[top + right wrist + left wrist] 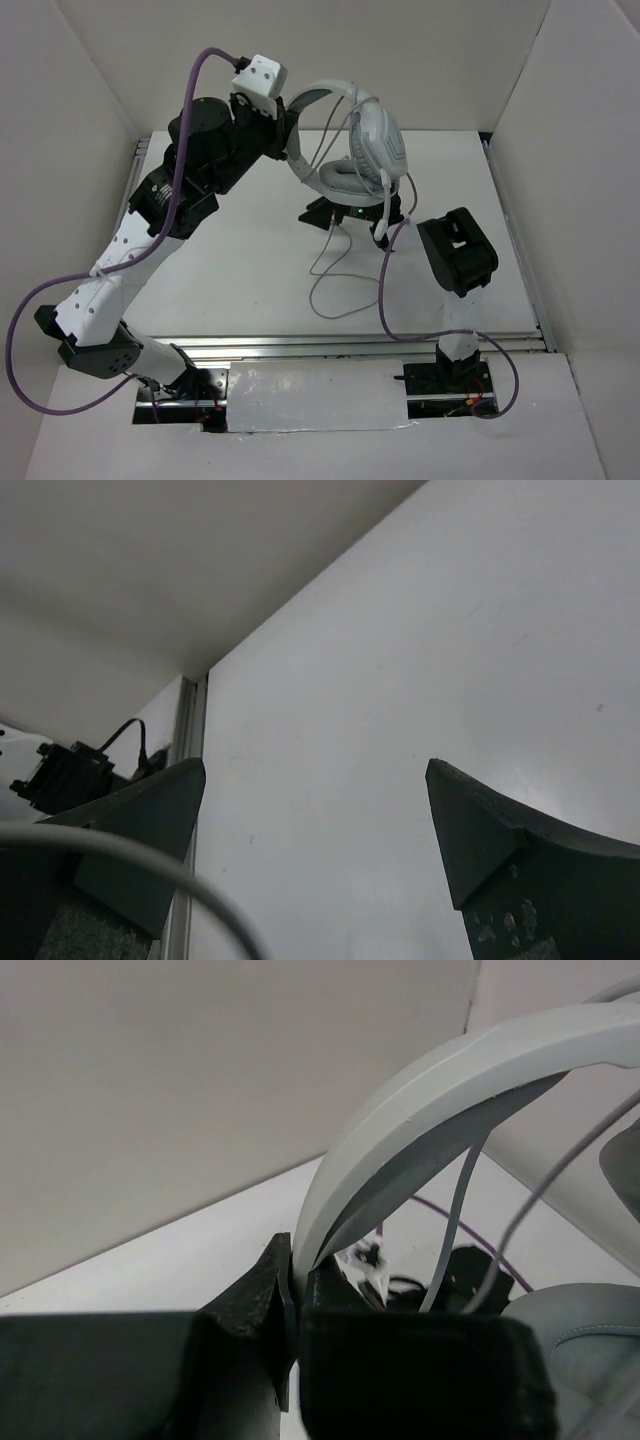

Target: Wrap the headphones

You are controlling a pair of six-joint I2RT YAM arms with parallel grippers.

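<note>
Finds the headphones (pixel 375 140) lifted clear of the table (pixel 250 270), above its far middle. Shows the headband (pixel 420 1110) arched uppermost, the padded ear cup (pixel 345 180) hanging under it and the short mic boom (pixel 384 205) pointing down toward the table. Traces the thin grey cable (pixel 311 290) from the headset down to the table's middle, lying there in a loose loop.

Puts the left gripper (pixel 285 135) high above the table's far left, pinched together on the middle of the headband; in the left wrist view, shows the black fingers (pixel 250 1300) closed tight on the grey band just where it rises from them (pixel 295 1280).

Puts the right gripper (pixel 350 212) low over the table's far middle, straight under the ear cup. In the right wrist view, shows its two dark fingers (pixel 130 820) spread wide apart (pixel 315 810), with only the white table top between them and a grey cable curving across the lower left corner.

Follows a thick purple cable (pixel 383 300) along the table's right side toward the near edge.
</note>
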